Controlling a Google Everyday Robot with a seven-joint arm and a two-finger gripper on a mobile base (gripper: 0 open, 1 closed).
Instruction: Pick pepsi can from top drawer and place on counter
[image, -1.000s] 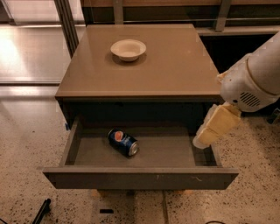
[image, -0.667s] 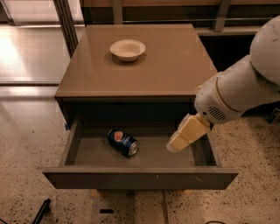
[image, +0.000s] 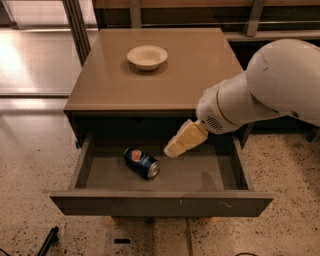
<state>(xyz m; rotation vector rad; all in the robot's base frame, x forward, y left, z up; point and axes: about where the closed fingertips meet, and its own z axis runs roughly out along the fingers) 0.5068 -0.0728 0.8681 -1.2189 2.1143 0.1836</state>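
The pepsi can lies on its side on the grey floor of the open top drawer, left of centre, silver end toward the front right. My gripper, with cream fingers, hangs over the drawer just right of the can and a little above it, not touching it. My white arm comes in from the right. The tan counter tops the cabinet above the drawer.
A cream bowl stands on the counter toward the back. Speckled terrazzo floor surrounds the cabinet. Metal posts and dark shelving stand behind it. A dark object lies on the floor at the lower left.
My arm has swung left across the drawer, bringing the gripper from the drawer's right end to just beside the can. The can has not moved.
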